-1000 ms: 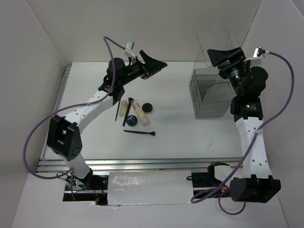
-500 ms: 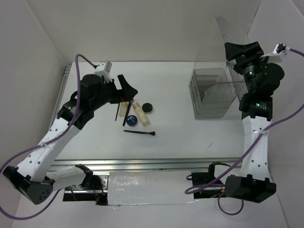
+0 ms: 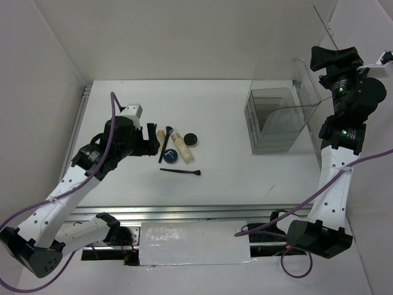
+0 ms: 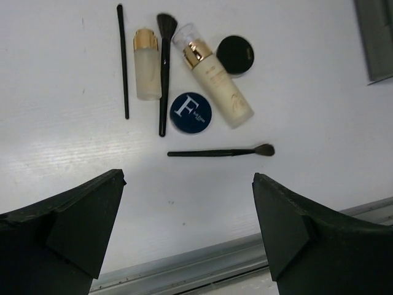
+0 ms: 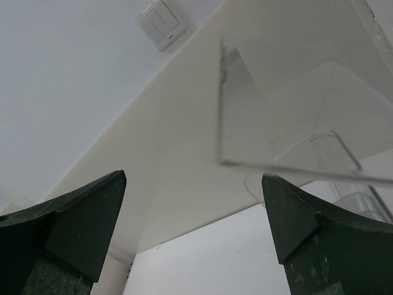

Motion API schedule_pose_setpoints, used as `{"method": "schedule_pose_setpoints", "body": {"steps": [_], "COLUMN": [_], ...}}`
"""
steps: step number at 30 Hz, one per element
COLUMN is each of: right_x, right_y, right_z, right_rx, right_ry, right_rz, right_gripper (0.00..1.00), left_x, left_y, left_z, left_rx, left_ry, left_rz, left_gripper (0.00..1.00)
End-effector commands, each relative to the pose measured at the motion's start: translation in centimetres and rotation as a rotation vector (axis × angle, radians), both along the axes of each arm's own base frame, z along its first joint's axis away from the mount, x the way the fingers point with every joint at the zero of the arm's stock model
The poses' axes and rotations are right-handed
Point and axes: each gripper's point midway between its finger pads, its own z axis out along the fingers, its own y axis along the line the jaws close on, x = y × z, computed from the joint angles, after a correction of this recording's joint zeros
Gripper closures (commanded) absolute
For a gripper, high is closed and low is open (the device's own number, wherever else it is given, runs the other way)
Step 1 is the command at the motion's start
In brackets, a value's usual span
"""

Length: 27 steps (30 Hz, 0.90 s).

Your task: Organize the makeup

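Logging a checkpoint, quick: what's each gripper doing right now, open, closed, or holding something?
Left gripper: open, holding nothing.
Right gripper: open, holding nothing.

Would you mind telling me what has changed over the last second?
The left gripper swung from the table's far middle to just left of the makeup, open. The right gripper, open, moved rightward off the clear box, whose faint upper panel seems to have shifted right too. The makeup and box base stayed put; nothing was grasped.
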Motion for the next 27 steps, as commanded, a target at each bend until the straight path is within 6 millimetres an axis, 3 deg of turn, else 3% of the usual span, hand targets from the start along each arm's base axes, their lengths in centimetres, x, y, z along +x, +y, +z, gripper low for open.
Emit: {"method": "schedule_pose_setpoints", "body": {"steps": [1, 7, 10, 15, 16, 18, 19, 21, 22, 23, 25, 27], "right_x": [-1.0, -0.6, -0.4, -0.6, -1.2, -1.0, -1.7, -1.9, -1.7, -2.0, -1.8, -1.8], "right_y": [0.2, 0.2, 1.9, 8.3, 11.2, 13.2, 16.0, 18.1, 18.4, 20.6, 21.5, 23.8], "right_z": [2.4, 2.0, 2.1, 3.0, 3.1, 2.5, 1.5, 0.4, -1.0, -2.2, -4.2, -7.0], "right_rx": [-0.056, -0.033, -0.057, -0.142, -0.182, -0.195, -0.223, -0.243, -0.269, -0.289, -0.329, -0.377], "right_ry": [-0.062, -0.041, -0.037, 0.000, 0.017, 0.063, 0.103, 0.147, 0.197, 0.229, 0.282, 0.343], "right_rz": [-0.008, 0.004, 0.091, 0.235, 0.295, 0.298, 0.362, 0.383, 0.355, 0.391, 0.361, 0.395], "right_gripper": [0.00, 0.00, 0.00, 0.00, 0.00, 0.00, 0.00, 0.00, 0.00, 0.00, 0.00, 0.00], "left_x": [0.3, -0.1, -0.5, -0.4, -0.4, -0.3, -0.5, -0.6, -0.8, -1.2, -1.5, -1.9], "left_y": [0.1, 1.3, 1.7, 2.9, 3.2, 4.1, 4.4, 5.4, 5.8, 6.2, 6.8, 7.5], "left_z": [-1.3, -1.4, -1.1, -0.9, -0.6, -0.3, -0.1, 0.0, 0.1, -0.1, -0.6, -1.5], "left_rx": [0.038, 0.063, 0.056, 0.078, 0.078, 0.096, 0.099, 0.126, 0.133, 0.142, 0.164, 0.184], "left_ry": [0.001, -0.004, -0.024, -0.026, -0.022, -0.024, -0.019, -0.020, -0.019, -0.008, -0.002, -0.002], "left_rz": [-0.010, 0.024, 0.038, 0.109, 0.129, 0.180, 0.199, 0.243, 0.256, 0.269, 0.287, 0.306], "left_gripper": [0.01, 0.01, 0.01, 0.01, 0.01, 0.01, 0.01, 0.00, 0.00, 0.01, 0.01, 0.01]}}
